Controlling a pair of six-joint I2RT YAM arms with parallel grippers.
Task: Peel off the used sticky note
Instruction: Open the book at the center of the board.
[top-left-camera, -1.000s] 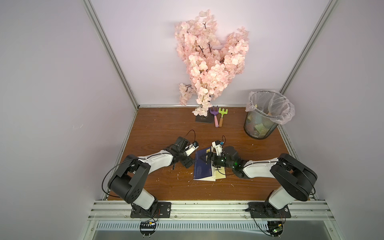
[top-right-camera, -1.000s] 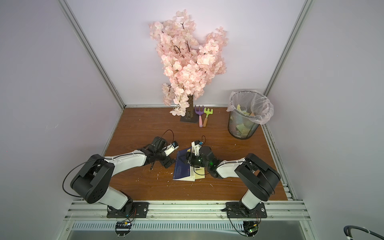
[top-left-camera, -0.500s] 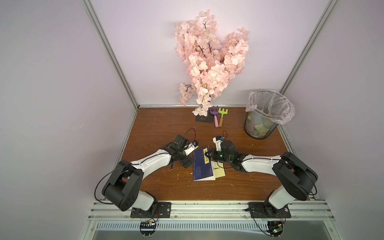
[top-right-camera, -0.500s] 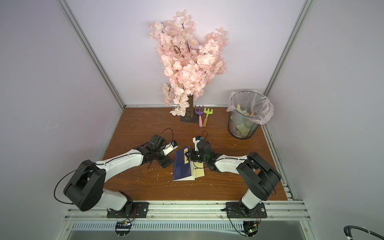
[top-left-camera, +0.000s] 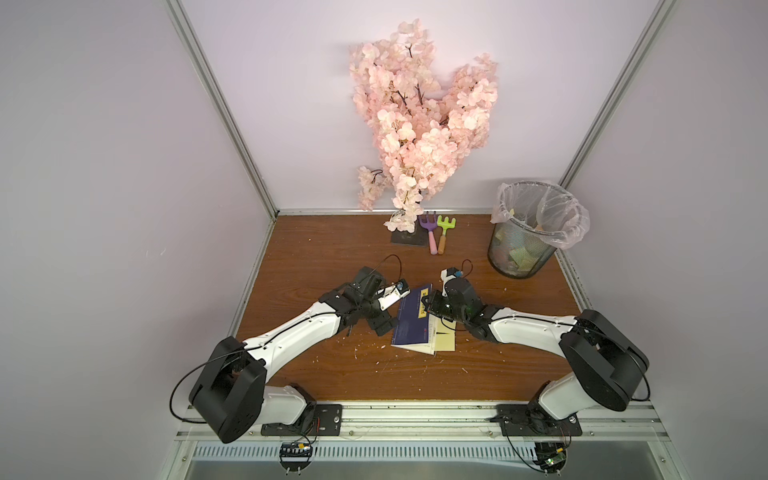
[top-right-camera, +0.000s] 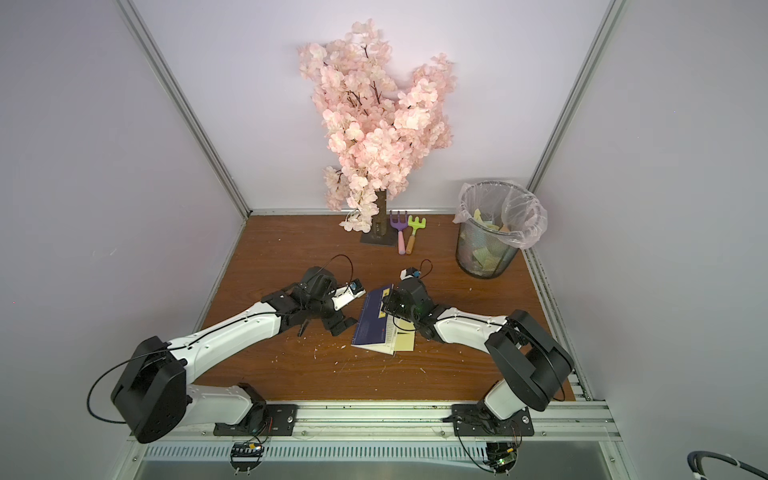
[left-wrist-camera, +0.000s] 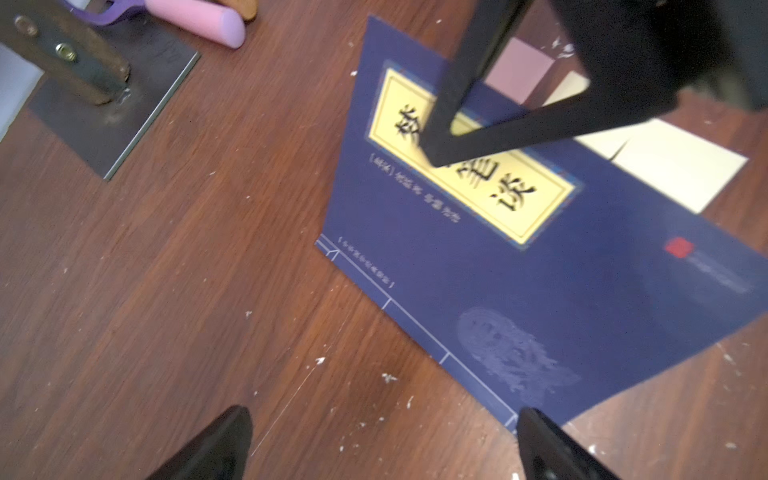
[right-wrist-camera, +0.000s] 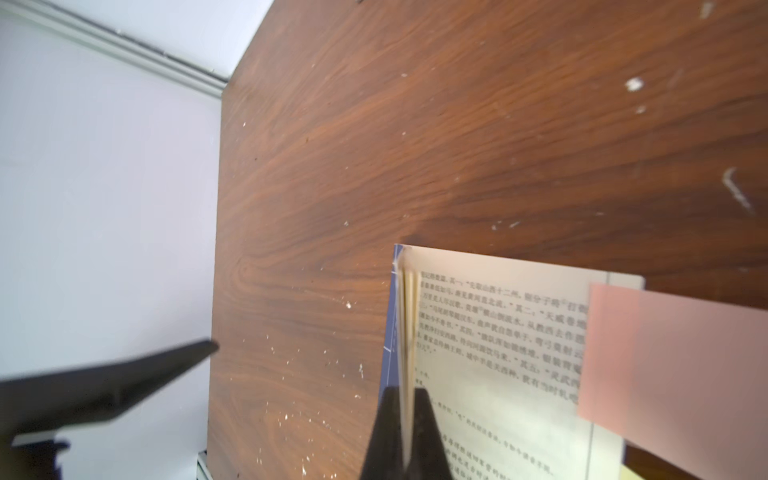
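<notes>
Table (top-left-camera: 316, 257): a brown wood-grain top flecked with small white crumbs. It carries everything below.
Blossom tree (top-left-camera: 419, 120): pink flowers on a dark trunk and flat base, standing at the back wall.
Bin (top-left-camera: 523, 249): black mesh with a clear liner, in the far corner on the right arm's side. Pale paper scraps lie inside.
Book (top-left-camera: 411, 320): a dark blue cover with a yellow title panel, lying between the two arms. The cover and a thin sheaf of pages are raised off the printed page beneath.
Left gripper (left-wrist-camera: 384, 424): jaws spread wide and holding nothing. It is raised above the table just beside the book's spine edge.
Right gripper (right-wrist-camera: 405, 395): pinched tight on the edge of the blue cover and the few leaves behind it, holding them up.
Toy rakes: purple (top-left-camera: 429, 232) and green (top-left-camera: 444, 235), side by side next to the tree's base.
Sticky note (right-wrist-camera: 673, 365):
- Look: pale pink, roughly square and flat, with no writing visible. A slightly lighter band runs along one side.
- Place: that lighter side lies on the outer margin of the exposed printed page, and the rest juts past the page edge over the table.
- Left wrist view: it shows as a dusky pink square (left-wrist-camera: 519, 68) behind the raised cover.
- Top views: it is hidden under the right gripper.
</notes>
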